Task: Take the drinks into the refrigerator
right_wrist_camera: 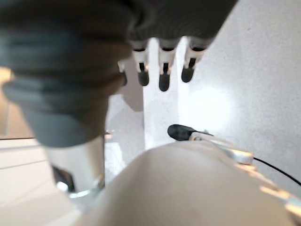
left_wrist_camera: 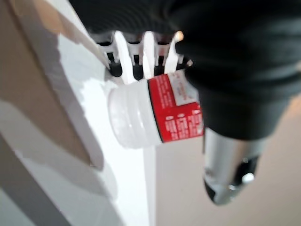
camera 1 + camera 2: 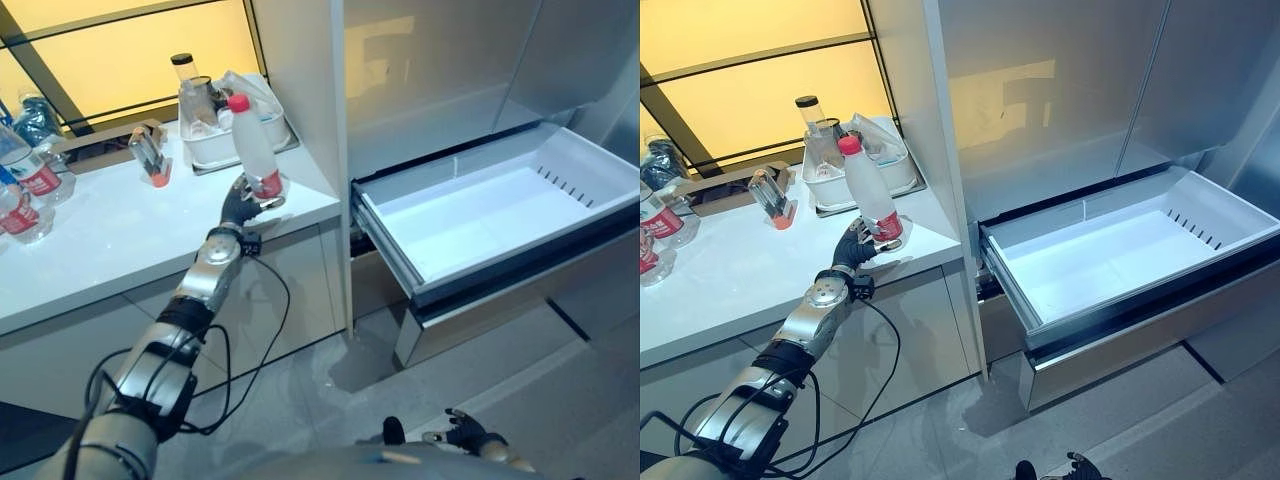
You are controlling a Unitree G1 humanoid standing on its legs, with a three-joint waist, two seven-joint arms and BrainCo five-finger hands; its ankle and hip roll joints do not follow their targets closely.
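A clear drink bottle with a red cap and a red label stands almost upright, just over the white counter near its right front corner. My left hand is open around the bottle's lower part. In the left wrist view the fingers and thumb are spread on either side of the labelled base. To the right, the refrigerator's lower drawer is pulled out, white inside and empty. My right hand hangs low over the floor with relaxed fingers.
More bottles with red labels stand at the counter's far left. A white basin with containers sits behind the held bottle, a small glass item beside it. The refrigerator's grey upper doors are closed. Grey floor lies below the drawer.
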